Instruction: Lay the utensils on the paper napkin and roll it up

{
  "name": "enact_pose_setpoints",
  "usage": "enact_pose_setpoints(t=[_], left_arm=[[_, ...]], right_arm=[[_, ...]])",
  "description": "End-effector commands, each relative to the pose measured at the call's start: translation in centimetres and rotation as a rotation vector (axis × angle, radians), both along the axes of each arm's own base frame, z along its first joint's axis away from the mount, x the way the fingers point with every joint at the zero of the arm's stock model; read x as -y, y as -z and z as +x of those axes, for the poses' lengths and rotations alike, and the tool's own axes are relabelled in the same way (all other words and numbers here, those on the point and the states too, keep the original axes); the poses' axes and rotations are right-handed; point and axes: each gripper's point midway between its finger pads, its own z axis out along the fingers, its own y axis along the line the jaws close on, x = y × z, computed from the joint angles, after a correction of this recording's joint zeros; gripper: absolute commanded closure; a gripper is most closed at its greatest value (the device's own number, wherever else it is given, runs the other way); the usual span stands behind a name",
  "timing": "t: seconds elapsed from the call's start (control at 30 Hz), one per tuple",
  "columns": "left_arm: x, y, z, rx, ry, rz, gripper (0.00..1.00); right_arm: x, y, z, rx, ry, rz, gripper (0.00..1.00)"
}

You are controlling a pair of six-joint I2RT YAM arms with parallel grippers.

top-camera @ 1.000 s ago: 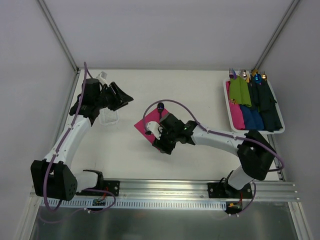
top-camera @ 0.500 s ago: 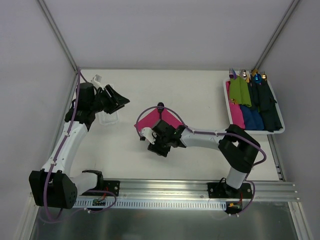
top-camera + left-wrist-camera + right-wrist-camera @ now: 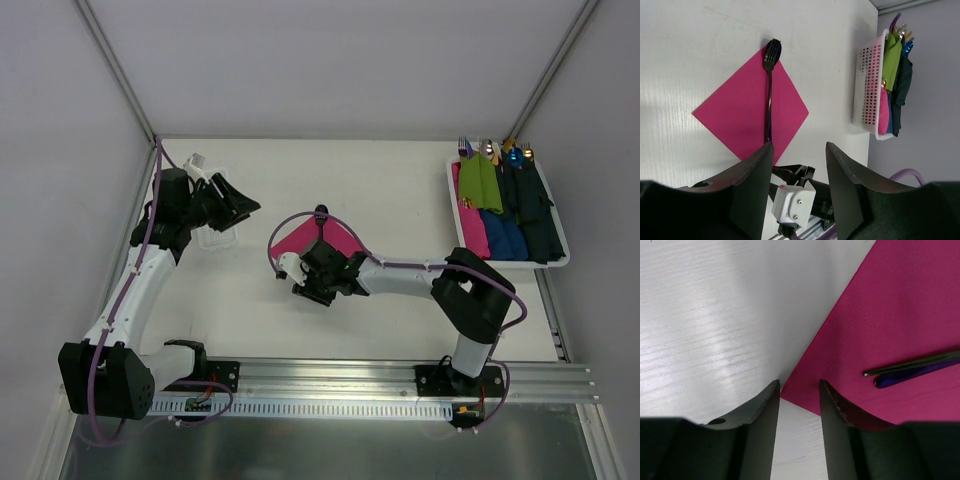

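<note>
Right gripper (image 3: pixel 799 390): low over table (image 3: pixel 400 180), at near corner of napkin (image 3: pixel 890 315). Jaws narrow but apart; tip of that corner in the gap, no clamp visible.

Napkin: flat on table, mid-table, set as a diamond.

Fork (image 3: pixel 912 364) and spoon (image 3: pixel 915 376): side by side on napkin, along its diagonal. Handle ends short of near corner; fork tines at far corner.

Left gripper (image 3: pixel 800 150): raised, left of napkin and well apart from it, above clear tub (image 3: pixel 213 238). Jaws half spread, empty.

Basket (image 3: pixel 867 90): far right, well apart from napkin. Rolled bundles (image 3: pixel 505 200) inside, utensil tips poking out at far end.
</note>
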Motion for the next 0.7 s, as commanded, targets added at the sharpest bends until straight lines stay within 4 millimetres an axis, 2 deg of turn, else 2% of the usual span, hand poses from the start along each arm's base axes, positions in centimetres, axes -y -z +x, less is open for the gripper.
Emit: enact_pose_setpoints(t=[0.0,0.13,0.2,0.27,0.4,0.67], left_arm=[[-0.3,-0.6,-0.3,0.015,0.001,-0.009,0.53],[-0.5,-0.7,-0.2,0.024,0.003,0.001,0.51],[-0.7,-0.7,-0.1,0.030,0.004,0.010,0.49],[-0.9,-0.8,0.0,0.034,0.004,0.015,0.48],[-1.1,-0.7,0.0,0.030,0.007,0.019,0.47],[-1.0,-0.2,-0.7,0.033,0.041,0.029,0.45]], right_arm=[[-0.2,0.4,0.7,0.036,-0.012,-0.014,0.64],[0.3,0.6,0.4,0.036,-0.021,-0.015,0.74],[0.3,0.5,-0.1,0.018,-0.028,-0.008,0.83],[0.2,-0.1,-0.6,0.003,-0.037,0.009,0.90],[0.0,-1.2,-1.5,-0.010,-0.050,0.027,0.98],[-0.4,-3.7,-2.6,-0.076,-0.055,0.050,1.00]])
